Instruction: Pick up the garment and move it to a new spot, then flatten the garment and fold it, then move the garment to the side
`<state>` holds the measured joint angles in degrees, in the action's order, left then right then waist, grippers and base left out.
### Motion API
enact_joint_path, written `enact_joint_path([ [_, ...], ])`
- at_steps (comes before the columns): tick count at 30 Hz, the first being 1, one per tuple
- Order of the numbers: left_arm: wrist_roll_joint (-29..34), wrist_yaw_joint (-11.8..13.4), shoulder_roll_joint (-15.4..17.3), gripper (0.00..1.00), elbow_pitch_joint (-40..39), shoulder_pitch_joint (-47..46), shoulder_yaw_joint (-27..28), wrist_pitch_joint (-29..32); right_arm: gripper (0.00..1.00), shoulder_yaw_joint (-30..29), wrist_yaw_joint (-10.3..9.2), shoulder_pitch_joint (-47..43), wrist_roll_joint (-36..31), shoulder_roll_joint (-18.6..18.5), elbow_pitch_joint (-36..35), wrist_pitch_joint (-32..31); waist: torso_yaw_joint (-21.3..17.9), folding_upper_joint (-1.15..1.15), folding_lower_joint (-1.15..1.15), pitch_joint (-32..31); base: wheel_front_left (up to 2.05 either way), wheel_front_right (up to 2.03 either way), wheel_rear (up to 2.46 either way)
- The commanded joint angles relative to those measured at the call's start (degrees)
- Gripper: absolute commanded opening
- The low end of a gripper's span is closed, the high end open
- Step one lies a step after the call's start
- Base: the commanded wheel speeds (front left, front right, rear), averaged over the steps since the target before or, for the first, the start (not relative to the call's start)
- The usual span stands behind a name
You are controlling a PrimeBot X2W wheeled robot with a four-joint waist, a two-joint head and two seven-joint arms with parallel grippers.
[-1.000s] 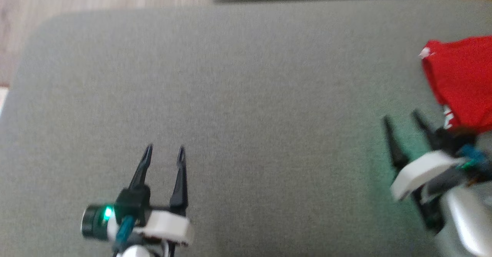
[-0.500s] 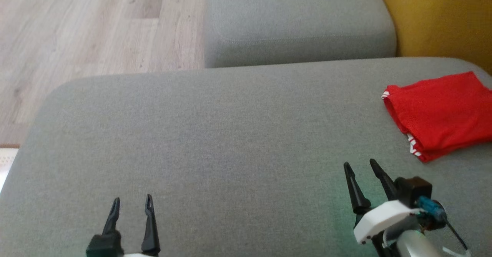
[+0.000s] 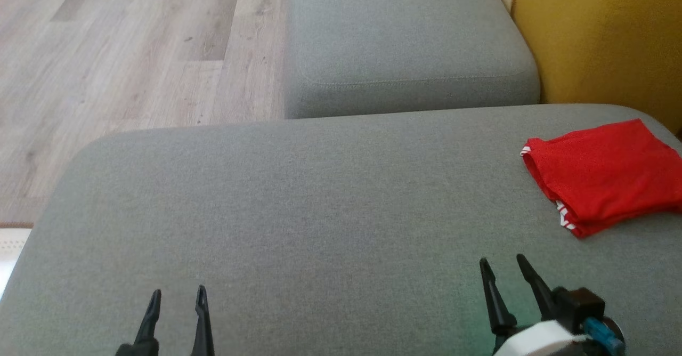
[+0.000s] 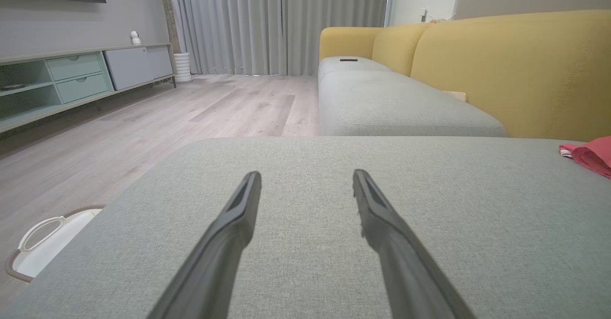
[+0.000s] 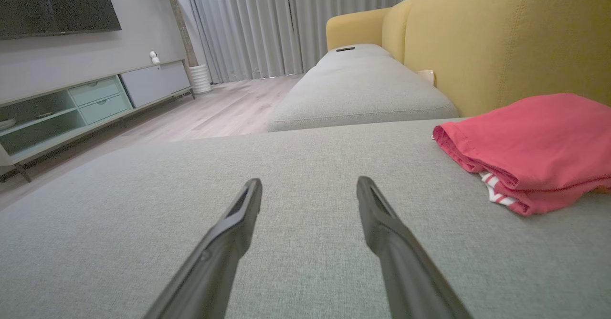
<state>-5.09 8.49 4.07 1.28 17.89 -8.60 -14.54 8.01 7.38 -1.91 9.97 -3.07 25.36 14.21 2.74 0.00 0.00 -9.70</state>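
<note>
Supporting cushion: broad grey woven-fabric seat pad with rounded corners; taken here as the landmark for every place below.
Floor: pale wood-look planks, beyond the cushion's far left corner and along its left side.
Sofa back: mustard-yellow upholstery, rising behind the cushion's far right edge.
Second cushion: narrower grey fabric seat pad, butting against the far edge of the landmark cushion and running away from it along the yellow back.
Cabinet: long low unit with pale green drawers and a grey door, across the floor, well away from the cushion's left side.
Garment: red cloth with a white-striped edge, folded into a flat stack, lying on the cushion's far right part, close to the yellow back.
Basket: white with a brown braided rim, on the floor just off the cushion's near left corner.
Right gripper: two long dark fingers spread apart, nothing between them, over the cushion's near right part, clear of the garment.
Left gripper: dark fingers likewise spread and empty, over the cushion's near left part.
</note>
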Motion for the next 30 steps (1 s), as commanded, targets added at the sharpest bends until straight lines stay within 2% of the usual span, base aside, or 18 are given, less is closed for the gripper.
enact_joint_path([
  [1, 0.7, -0.4, -0.3, 1.00, -2.2, -2.1, 2.2, -0.5, 1.00, 0.8, 0.11, 1.1, -0.8, 0.1, -2.6, 0.8, -0.3, 0.00, 0.00, -0.6, 0.00, 0.00, 0.00],
  [23, 0.9, -2.8, -1.0, 1.00, -0.1, -1.8, 3.0, -0.5, 1.00, 1.0, 0.11, -1.3, 0.1, 0.2, -4.0, 0.8, -1.2, 0.00, 0.00, -1.7, 0.00, 0.00, 0.00],
  [24, 1.0, -2.9, -0.5, 0.00, 1.8, 0.8, 1.0, 0.0, 0.00, -0.2, 0.00, -3.5, 0.1, 0.3, -2.0, 0.0, -1.2, 0.00, 0.00, -1.7, 0.00, 0.00, 0.00],
  [30, -1.6, -3.3, -0.6, 0.00, 3.7, 0.6, 0.9, 0.7, 0.00, -0.7, 0.00, -3.4, 2.5, 0.3, -0.4, -0.8, -1.3, 0.00, 0.00, -1.4, 0.00, 0.00, 0.00],
])
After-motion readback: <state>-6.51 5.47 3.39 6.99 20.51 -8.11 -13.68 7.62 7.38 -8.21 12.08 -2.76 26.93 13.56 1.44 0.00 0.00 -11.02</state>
